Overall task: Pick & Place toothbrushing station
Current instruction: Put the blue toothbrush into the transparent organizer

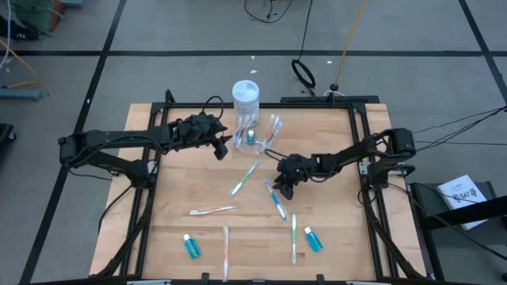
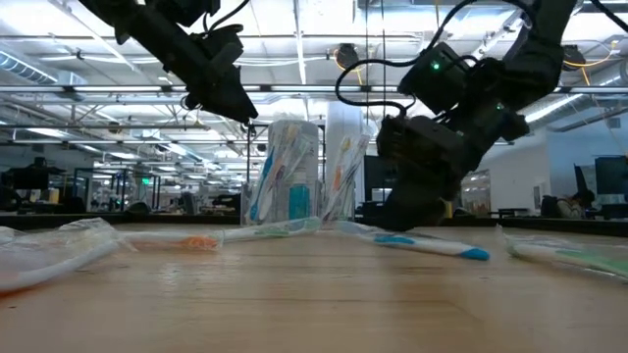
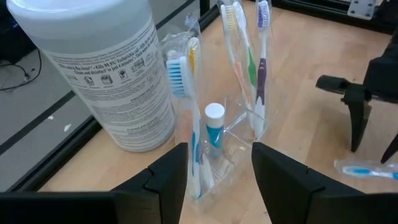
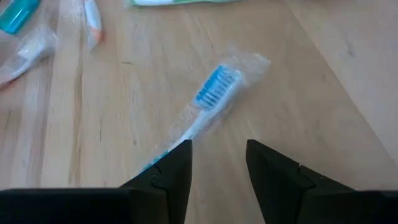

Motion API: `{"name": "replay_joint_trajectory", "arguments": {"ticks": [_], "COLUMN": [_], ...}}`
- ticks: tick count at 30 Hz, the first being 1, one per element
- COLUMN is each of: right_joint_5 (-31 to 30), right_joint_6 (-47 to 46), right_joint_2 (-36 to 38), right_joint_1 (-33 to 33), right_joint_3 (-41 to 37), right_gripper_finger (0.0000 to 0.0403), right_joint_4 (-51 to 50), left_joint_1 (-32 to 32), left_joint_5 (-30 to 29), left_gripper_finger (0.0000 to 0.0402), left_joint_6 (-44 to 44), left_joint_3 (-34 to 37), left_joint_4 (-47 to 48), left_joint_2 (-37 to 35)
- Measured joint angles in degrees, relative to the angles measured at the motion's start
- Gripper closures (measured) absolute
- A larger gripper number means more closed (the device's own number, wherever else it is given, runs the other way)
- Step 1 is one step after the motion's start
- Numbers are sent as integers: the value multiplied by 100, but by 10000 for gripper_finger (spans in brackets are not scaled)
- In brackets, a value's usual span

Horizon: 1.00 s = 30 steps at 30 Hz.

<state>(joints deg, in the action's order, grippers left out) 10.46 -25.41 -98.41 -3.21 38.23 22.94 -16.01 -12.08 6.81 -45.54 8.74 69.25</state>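
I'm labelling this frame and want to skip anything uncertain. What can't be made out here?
- Left wrist view: the white jar is cut off by the picture's edge, and its label print is too small to read.
- Low view: the clear holder blends into the jar behind it, so its compartments cannot be told apart.
- Right wrist view: the blue toothbrush's handle end is hidden behind the right tool.

The table [image 1: 333, 237] is pale, matt wood with visible grain. Just ahead of the left pincer [image 3: 214, 165], the toothbrushing station [image 3: 239, 134] is clear, glossy plastic; beside it the white jar [image 3: 102, 74] wears a smooth printed label. Below the right pincer [image 4: 214, 155], a blue toothbrush [image 4: 208, 106] lies in crinkled clear film.
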Motion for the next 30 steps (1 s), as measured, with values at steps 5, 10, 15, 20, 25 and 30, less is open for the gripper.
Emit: {"name": "replay_joint_trajectory", "arguments": {"ticks": [5,10,15,20,25,30], "right_joint_5": [25,49,222,169,188,697], "right_joint_6": [495,854,1370,1492,1327,1414], "right_joint_2": [-291,-388,-389,-373,-319,-319], "right_joint_1": [-13,177,366,316,286,307], "right_joint_3": [224,344,357,355,359,357], "right_gripper_finger": [266,310,386,396,396,355], "right_joint_4": [33,225,519,635,1009,1409], "left_joint_1": [-3,-2,-2,0,-4,-4], "left_joint_5": [2,0,0,0,0,0], "left_gripper_finger": [217,218,218,218,217,218], "left_joint_6": [20,-4,-9,-2,-26,-28], "left_joint_3": [0,0,0,0,0,0], "left_joint_4": [2,3,4,3,4,4], "left_joint_2": [0,0,0,0,0,0]}}
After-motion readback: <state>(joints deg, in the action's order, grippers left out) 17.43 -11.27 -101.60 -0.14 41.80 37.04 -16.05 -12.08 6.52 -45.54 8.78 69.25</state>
